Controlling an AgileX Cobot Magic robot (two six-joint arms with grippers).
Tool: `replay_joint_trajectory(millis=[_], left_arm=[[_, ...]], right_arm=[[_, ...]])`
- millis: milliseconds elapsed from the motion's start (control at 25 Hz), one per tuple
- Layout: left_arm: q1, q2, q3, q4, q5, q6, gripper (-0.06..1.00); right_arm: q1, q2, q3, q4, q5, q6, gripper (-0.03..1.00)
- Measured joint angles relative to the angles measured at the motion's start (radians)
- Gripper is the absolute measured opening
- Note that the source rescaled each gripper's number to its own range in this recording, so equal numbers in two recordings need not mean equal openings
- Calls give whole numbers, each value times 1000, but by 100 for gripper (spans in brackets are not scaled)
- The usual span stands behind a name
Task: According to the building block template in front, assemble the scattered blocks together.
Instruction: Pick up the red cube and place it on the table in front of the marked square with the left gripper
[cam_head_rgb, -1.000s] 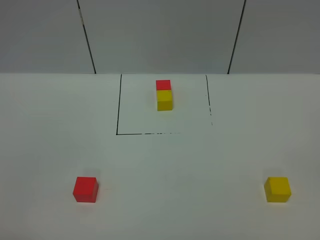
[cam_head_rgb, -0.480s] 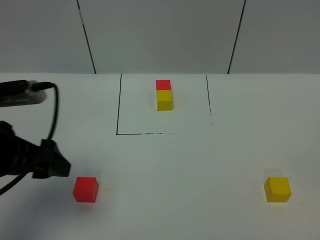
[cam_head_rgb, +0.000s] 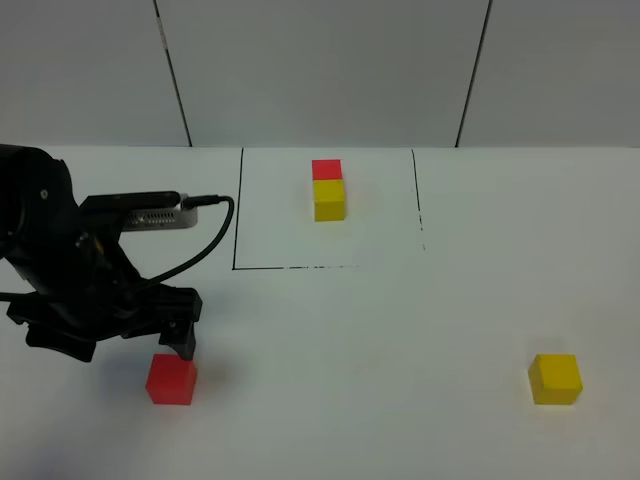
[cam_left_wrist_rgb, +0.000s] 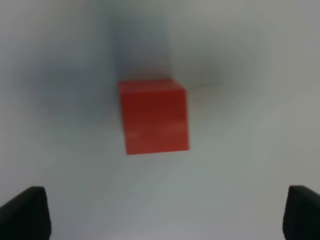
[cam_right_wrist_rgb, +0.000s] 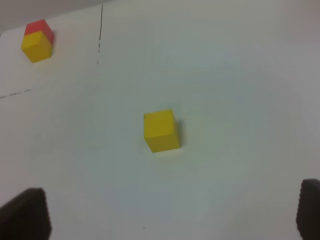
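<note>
The left claw (cam_left_wrist_rgb: 162, 215) hangs released, jaws spread wide, just over the loose red cube (cam_head_rgb: 171, 379) near the front left of the white bench (cam_head_rgb: 380, 330). Its wrist view is blurred, but the fingertips seem to be clear of the cube. The right claw (cam_right_wrist_rgb: 167, 212) is also released and holds nothing. It looks down on the loose yellow cube (cam_head_rgb: 555, 378) at the front right, well apart from the red one. Farther back sits the template pair (cam_head_rgb: 328, 190), a red cube touching a yellow one, inside the thin black frame line (cam_head_rgb: 236, 210).
</note>
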Motion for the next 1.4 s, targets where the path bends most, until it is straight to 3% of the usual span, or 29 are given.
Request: replay_joint_trajectory(millis=[400, 680, 960, 1200, 1400], left_arm=[[0, 117, -8, 29, -26, -30, 95], [0, 233, -8, -50, -116, 43, 93], [0, 296, -8, -61, -184, 49, 89], [0, 321, -17, -54, -175, 48, 78], [0, 331, -21, -31, -163, 45, 58]], right_arm=[[0, 0, 0, 0, 0, 0, 98], [0, 0, 0, 0, 0, 0, 98], [0, 0, 0, 0, 0, 0, 98], [0, 0, 0, 0, 0, 1, 97], [0, 0, 0, 0, 0, 1, 97]])
